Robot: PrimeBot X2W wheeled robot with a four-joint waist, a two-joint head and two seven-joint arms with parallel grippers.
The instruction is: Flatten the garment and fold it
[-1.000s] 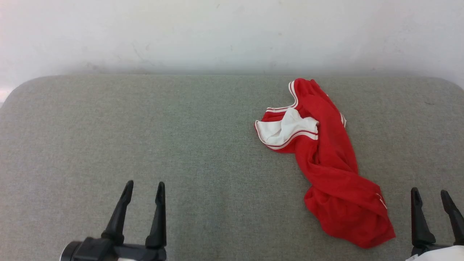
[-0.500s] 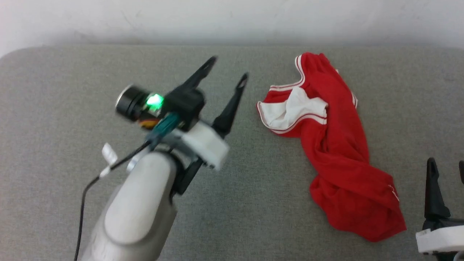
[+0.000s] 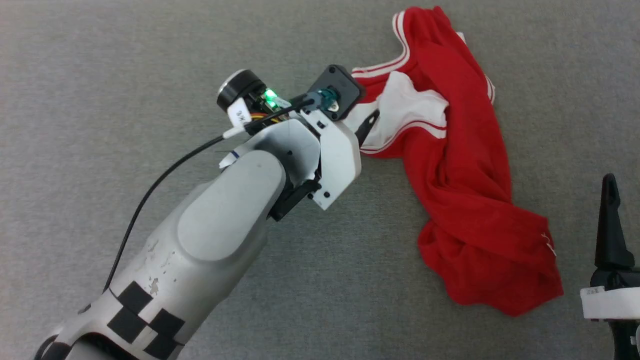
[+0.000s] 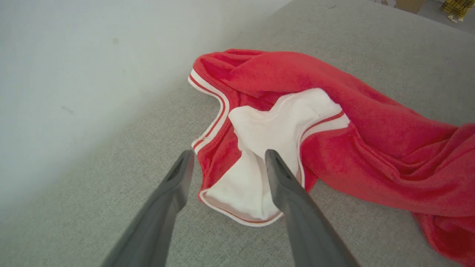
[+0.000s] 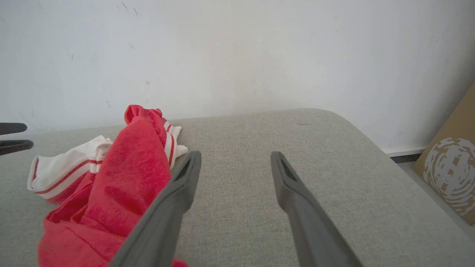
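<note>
Garment (image 3: 465, 200) still crumpled; L gripper (image 4: 228, 153) now over its white sleeve (image 4: 267, 129), jaws wide, empty: flattening abt to start. R gripper (image 5: 235, 154) open, idle.

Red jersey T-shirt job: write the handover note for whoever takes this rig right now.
Left gripper: open, holding nothing, fingers poised around the cuff of the white sleeve; contact unclear.
Right gripper: open, holding nothing, over the bare grey fabric surface beside the shirt's bunched lower end.
Garment: the red jersey-style T-shirt with white sleeves and striped trim lies crumpled and twisted on the surface.
Done: nothing flattened or folded.
Left: grasp, spread flat, fold.
</note>
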